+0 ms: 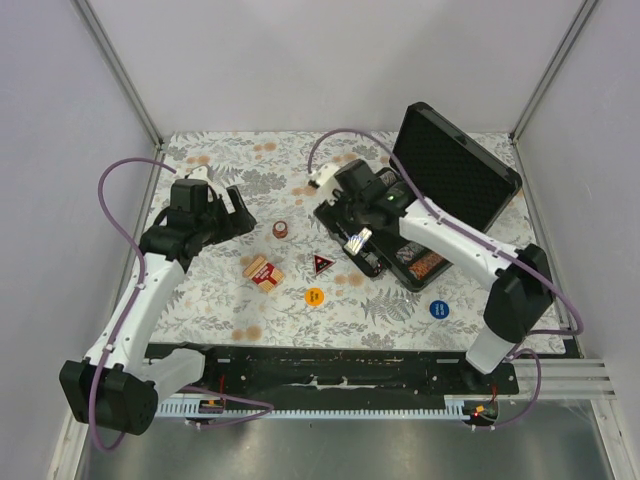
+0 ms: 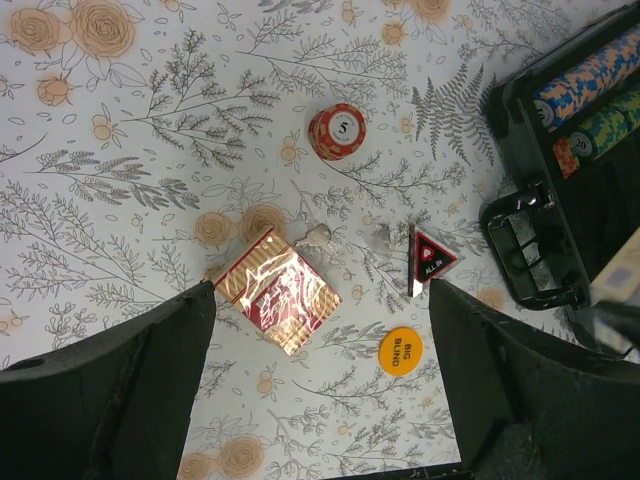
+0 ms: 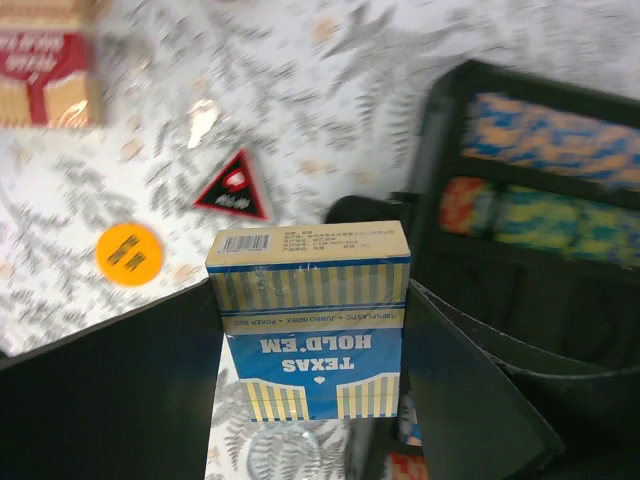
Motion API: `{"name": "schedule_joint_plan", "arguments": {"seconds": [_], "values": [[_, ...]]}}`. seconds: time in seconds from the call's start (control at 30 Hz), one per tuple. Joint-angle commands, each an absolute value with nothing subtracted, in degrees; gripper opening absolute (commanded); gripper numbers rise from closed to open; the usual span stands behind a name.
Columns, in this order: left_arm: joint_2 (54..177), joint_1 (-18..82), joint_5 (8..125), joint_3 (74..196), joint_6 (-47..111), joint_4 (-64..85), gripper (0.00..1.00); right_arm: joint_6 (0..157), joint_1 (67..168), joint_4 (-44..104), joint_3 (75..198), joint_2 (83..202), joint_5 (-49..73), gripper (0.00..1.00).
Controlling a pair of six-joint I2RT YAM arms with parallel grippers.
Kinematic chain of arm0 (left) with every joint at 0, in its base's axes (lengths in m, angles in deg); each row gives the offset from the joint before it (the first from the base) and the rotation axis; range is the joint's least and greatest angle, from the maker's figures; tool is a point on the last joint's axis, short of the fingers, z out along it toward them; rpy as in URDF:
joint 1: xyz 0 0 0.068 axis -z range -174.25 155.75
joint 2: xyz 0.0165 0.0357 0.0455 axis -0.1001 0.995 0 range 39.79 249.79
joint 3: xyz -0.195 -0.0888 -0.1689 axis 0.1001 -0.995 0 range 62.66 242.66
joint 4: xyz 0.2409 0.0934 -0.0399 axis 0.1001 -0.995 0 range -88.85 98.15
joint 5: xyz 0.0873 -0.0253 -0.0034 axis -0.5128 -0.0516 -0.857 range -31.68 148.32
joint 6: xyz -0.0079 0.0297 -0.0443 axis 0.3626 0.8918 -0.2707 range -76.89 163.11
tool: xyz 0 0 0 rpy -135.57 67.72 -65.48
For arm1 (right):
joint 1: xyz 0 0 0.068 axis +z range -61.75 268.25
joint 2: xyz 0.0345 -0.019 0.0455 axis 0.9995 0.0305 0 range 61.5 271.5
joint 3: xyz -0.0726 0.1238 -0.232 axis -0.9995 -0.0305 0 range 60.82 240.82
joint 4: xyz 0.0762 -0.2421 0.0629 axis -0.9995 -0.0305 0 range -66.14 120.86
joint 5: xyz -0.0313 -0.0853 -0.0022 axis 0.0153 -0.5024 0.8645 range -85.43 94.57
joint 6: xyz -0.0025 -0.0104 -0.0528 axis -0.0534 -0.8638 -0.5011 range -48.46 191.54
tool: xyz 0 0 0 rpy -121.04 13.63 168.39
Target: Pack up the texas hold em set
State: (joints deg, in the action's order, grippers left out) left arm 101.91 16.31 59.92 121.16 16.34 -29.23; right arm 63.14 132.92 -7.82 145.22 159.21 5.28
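The black case [image 1: 455, 170] lies open at the back right, with multicoloured chip rows [image 3: 545, 140] in its tray. My right gripper [image 1: 358, 240] hangs over the tray's near-left edge, shut on the blue card deck [image 3: 310, 330], which stands upright between its fingers. The red deck [image 2: 277, 303], the red triangle [image 2: 430, 260], the yellow disc [image 2: 400, 350] and a stack of reddish chips [image 2: 336, 131] lie on the floral cloth. My left gripper [image 2: 320, 365] hovers open above them with nothing in it. The blue disc [image 1: 438, 309] sits near the front right.
The case's handle [image 2: 525, 250] sticks out toward the triangle. The raised lid stands behind the right arm. Grey walls [image 1: 60, 120] close in the table on both sides. A black rail [image 1: 330, 365] runs along the near edge.
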Motion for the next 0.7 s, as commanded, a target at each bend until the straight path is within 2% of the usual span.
{"name": "schedule_joint_plan", "arguments": {"seconds": [0.0,0.1,0.67], "values": [[100.8,16.0,59.7,122.9,18.4,-26.3,0.93,63.6,127.3,-4.0,147.0,157.0,-0.8,0.52],[101.0,16.0,59.8,122.6,18.0,-25.9,0.93,62.8,124.7,-2.0,146.8,158.4,-3.5,0.53],[102.2,16.0,59.6,121.3,16.9,-25.2,0.93,63.6,116.6,2.3,144.0,164.6,0.4,0.52]]}}
